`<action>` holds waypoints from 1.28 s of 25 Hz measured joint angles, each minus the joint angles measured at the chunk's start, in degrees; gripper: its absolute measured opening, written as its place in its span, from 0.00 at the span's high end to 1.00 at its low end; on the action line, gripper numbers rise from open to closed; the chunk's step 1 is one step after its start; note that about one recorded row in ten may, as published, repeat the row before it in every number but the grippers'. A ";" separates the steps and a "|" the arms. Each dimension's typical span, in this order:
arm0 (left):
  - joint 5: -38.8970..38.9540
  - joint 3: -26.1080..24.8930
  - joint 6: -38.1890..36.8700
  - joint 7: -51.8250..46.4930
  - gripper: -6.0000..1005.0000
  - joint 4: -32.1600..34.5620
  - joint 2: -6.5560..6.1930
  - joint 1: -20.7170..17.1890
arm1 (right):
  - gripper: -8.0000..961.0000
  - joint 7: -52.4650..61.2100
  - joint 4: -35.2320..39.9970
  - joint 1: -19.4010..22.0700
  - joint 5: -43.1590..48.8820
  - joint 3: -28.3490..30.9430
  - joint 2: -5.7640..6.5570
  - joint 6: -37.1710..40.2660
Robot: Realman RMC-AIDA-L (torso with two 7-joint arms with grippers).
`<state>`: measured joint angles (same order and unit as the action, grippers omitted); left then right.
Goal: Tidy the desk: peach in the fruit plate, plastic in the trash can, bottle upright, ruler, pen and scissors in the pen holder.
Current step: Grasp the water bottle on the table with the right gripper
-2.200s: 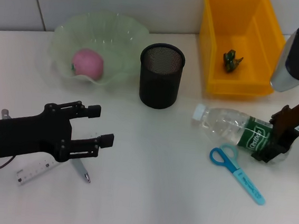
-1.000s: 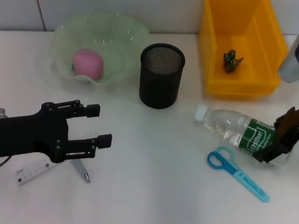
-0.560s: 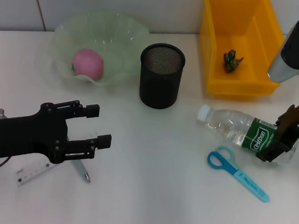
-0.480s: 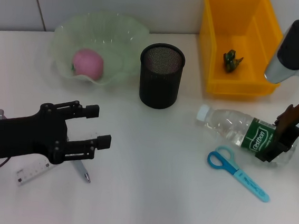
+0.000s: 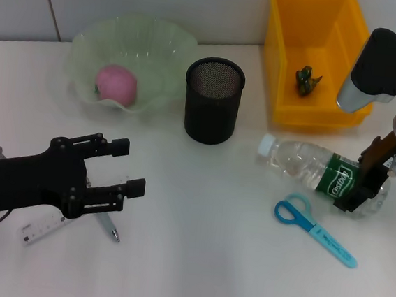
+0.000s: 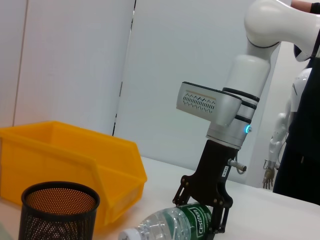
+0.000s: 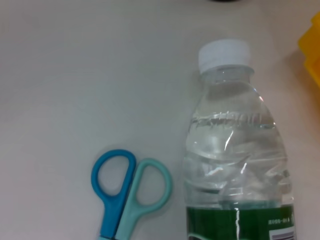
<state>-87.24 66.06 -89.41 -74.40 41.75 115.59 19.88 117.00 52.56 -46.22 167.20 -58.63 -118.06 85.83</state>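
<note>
**A:** Looking across the desk (image 5: 194, 260), biggest first: the yellow trash can (image 5: 342, 110) at the back right with the crumpled green plastic (image 5: 306, 80) already in it, then the fruit plate (image 5: 134, 51) holding the peach (image 5: 116, 84), then the mesh pen holder (image 5: 213, 101). What about the bottle?

**B:** The bottle (image 5: 315, 170) lies on its side in front of the trash can, cap toward the pen holder. The right gripper (image 5: 369, 180) has its jaws closed around the base end, just past the green label.

**A:** How will it handle?

**B:** My guess is light, since it looks nearly empty, and thin-walled, so it may dent under a hard squeeze. Clear plastic is slippery too. A hold low on the body seems sensible for swinging it upright, though the cap end will sweep a wide arc.

**A:** Anything in the way?

**B:** The blue scissors (image 5: 313, 228) lie just beside the bottle on the near side, apart from it.

**A:** And the left side?

**B:** The left gripper (image 5: 127, 166) hovers with fingers parted over the ruler (image 5: 44, 226) and pen (image 5: 108, 226), holding nothing.
</note>
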 joint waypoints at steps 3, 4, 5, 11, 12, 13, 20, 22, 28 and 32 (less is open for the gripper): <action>-0.02 0.01 -0.04 0.02 0.29 0.00 0.01 -0.03 | 0.19 0.00 -0.24 -0.01 0.00 -0.06 -0.05 -0.35; -0.10 0.02 -0.09 0.03 0.29 0.00 0.07 -0.03 | 0.19 0.00 -0.48 -0.01 0.00 -0.10 -0.06 -0.59; -0.10 0.02 -0.09 0.03 0.29 0.00 0.07 -0.03 | 0.19 0.00 -0.48 -0.01 0.00 -0.10 -0.06 -0.59; -0.15 0.03 -0.38 0.04 0.29 0.00 0.10 -0.02 | 0.19 -0.03 -1.25 -0.01 0.00 -0.17 -0.08 -0.98; -0.16 0.03 -0.41 0.03 0.29 0.00 0.08 -0.02 | 0.19 -0.07 -1.29 -0.01 0.00 -0.19 -0.09 -0.99; -0.17 0.03 -0.41 0.02 0.29 0.00 0.06 -0.02 | 0.19 -0.11 -1.34 -0.01 0.00 -0.24 -0.11 -1.02; -0.21 0.03 -0.42 0.05 0.29 0.00 -0.02 -0.08 | 0.20 -0.68 -0.50 0.55 -0.20 -1.30 -0.35 -1.10; -0.19 0.03 -0.42 0.05 0.29 0.00 -0.06 -0.09 | 0.20 -1.54 0.35 0.96 -0.49 -1.13 -0.55 -0.91; -0.13 -0.32 -0.50 0.04 0.29 0.00 -0.25 -0.11 | 0.20 -4.34 5.17 3.97 -4.49 -0.55 -0.71 0.82; -0.20 -0.56 -0.50 0.05 0.29 0.00 -0.27 -0.11 | 0.20 -6.33 9.77 7.64 -10.62 -0.37 -0.36 1.82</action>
<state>-87.44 65.50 -89.91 -74.35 41.74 115.31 19.77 110.67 62.33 -38.58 156.57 -59.00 -118.42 87.65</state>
